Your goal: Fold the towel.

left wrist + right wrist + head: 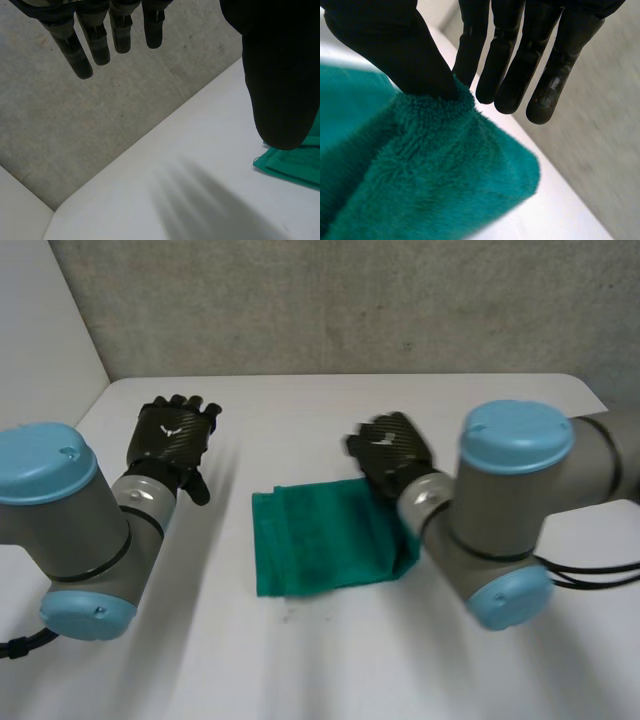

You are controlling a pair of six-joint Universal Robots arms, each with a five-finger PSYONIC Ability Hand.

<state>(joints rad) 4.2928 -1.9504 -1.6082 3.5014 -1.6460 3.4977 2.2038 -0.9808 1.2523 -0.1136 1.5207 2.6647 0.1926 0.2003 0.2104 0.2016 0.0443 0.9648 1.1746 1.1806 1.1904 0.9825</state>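
Table (300,430) white, speckled grey wall (350,300) behind, towel (320,540) mid-surface.

Head cam sits high, between & behind both arms, looking down and fwd across the white table surface (320,410) to the grey rough back wall (330,300). It's mid-range, w/ the whole work area in frame. Left wrist cam looks along the black left hand (280,75), raised off the surface, facing the surface's back edge & same wall. Right wrist cam looks along the black right hand (395,45), v. close on the folded teal terry towel (430,175). All 3 views share the towel; left wrist cam catches just one corner.
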